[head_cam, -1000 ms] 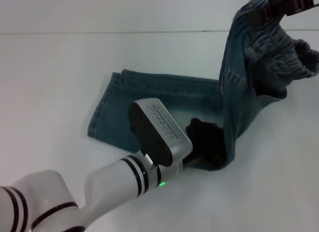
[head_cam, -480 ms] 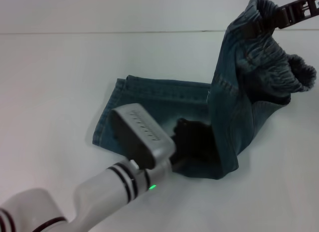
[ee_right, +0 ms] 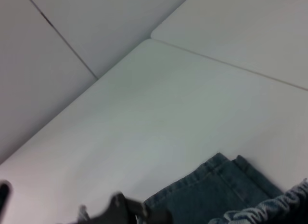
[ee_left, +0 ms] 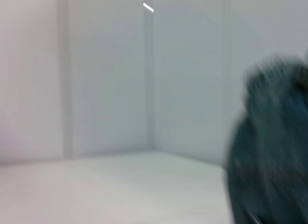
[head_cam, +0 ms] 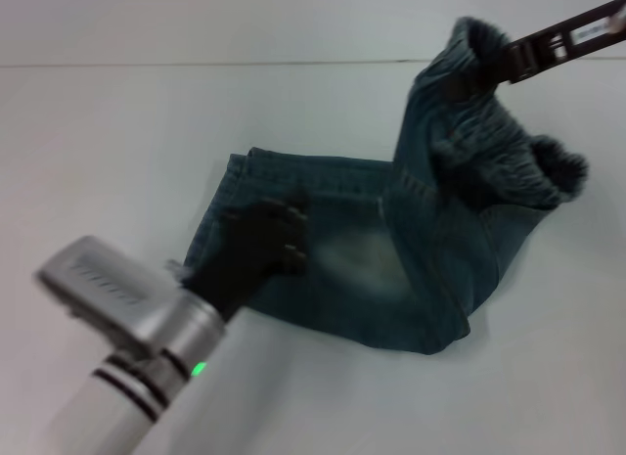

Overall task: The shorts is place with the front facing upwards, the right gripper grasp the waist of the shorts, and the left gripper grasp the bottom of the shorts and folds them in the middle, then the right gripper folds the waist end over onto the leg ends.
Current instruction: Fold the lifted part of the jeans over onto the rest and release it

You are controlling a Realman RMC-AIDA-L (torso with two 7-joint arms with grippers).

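Note:
The blue-green denim shorts (head_cam: 362,269) lie folded lengthwise on the white table. Their leg ends (head_cam: 227,196) point left, and these flat hems also show in the right wrist view (ee_right: 219,178). My right gripper (head_cam: 489,68), the claw with the white label, is shut on the gathered waist (head_cam: 469,54) and holds it up above the right half of the shorts. More of the ruffled band hangs beside it (head_cam: 553,171). My left gripper (head_cam: 264,245) hovers low over the leg half, near the hems. Blurred denim (ee_left: 272,151) fills one side of the left wrist view.
The white table (head_cam: 117,132) runs back to a seam line against another white table top. My silver left forearm (head_cam: 122,308) reaches in from the near left corner. Bare table surrounds the shorts on all sides.
The left gripper has drawn back leftward from the fold in the middle of the shorts to the leg half. The right gripper has carried the raised waist leftward and a little lower.

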